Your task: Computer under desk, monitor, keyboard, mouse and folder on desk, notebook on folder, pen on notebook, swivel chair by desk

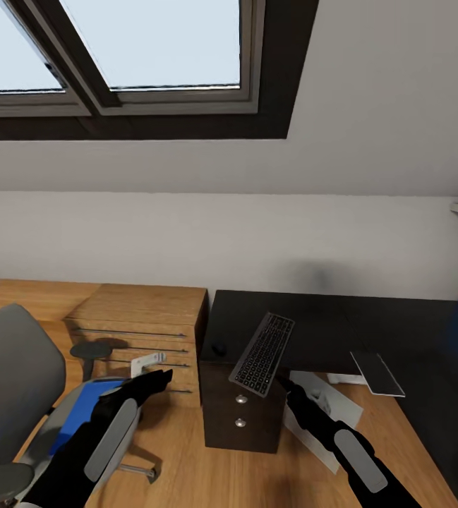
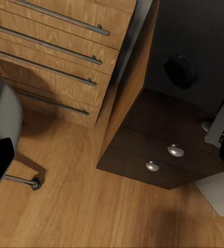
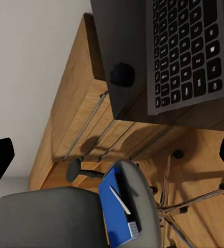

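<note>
The slim, rigid keyboard overhangs the desk; both grippers' jaws gape empty, so its overhanging end offers a hold.

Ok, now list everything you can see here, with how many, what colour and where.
Slim rectangular keyboard: one, dark grey, on the desk, near end overhanging.
Small rounded mouse: one, black, on the desk beside the keyboard.
Glossy desk: one, black.
Thin notebook: one, dark grey with a light rim, desk's front edge.
Box-shaped computer: one, light grey, below the desk.
Cabinet with round knobs: one, dark brown, under the desk corner.
Wooden drawer chest: one, beside the desk.
Upholstered swivel chair: one, grey.
Flat folder: one, blue, on the chair seat.
Slim pen: one, white, on the folder.
Left gripper, right gripper: black, open.
</note>
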Controlling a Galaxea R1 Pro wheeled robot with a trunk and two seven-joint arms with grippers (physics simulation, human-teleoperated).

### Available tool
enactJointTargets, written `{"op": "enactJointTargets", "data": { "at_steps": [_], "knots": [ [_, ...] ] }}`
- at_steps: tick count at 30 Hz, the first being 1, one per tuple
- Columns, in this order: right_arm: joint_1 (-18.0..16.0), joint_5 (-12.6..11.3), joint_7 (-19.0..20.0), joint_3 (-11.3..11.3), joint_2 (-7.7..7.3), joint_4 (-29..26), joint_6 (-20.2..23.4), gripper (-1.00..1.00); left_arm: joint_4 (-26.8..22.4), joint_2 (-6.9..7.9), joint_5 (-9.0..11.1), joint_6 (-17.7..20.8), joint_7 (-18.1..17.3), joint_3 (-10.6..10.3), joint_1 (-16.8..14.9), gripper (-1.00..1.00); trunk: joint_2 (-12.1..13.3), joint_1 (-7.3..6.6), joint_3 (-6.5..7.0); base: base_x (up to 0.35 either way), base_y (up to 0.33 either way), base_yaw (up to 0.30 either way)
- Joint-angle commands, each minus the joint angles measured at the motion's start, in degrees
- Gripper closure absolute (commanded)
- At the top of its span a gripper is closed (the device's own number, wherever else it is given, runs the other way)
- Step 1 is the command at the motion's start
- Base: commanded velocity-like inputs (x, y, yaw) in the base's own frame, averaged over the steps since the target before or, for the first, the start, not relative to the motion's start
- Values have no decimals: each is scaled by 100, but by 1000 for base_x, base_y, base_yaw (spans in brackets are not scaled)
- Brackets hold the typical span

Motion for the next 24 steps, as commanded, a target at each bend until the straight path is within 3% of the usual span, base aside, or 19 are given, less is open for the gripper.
{"op": "enactJointTargets", "data": {
  "at_steps": [1, 4, 8, 13, 21, 24],
  "knots": [
    [-5, -36, 6, 13, -5, 0, 5, -100, -179, 10, 57, 6, 62, -15, 84, -100, -53, 26, -31, 0, 0, 0],
    [-5, -29, 7, 13, -5, 2, 2, -100, -723, 16, 50, 6, 125, -14, 401, -100, -173, 91, -85, 0, 0, 0],
    [-5, -25, 7, 13, -5, 6, -8, -100, -1785, 19, 55, 13, 663, -14, 1053, -100, -334, 179, -156, 0, 0, 0],
    [-5, -24, 14, 13, -5, 35, -16, -100, -2004, 9, 68, 18, 931, -14, 1219, -100, -534, 289, -246, 0, 0, 0],
    [-5, -24, 16, 13, -5, 43, -18, -100, -2038, 0, 103, 22, 988, -5, 1251, -100, -855, 465, -390, 0, 0, 0],
    [-5, -24, 16, 13, -5, 43, -18, -100, -2039, 11, 245, 17, 994, 2, 1252, -100, -976, 531, -444, 0, 0, 0]
  ]
}}
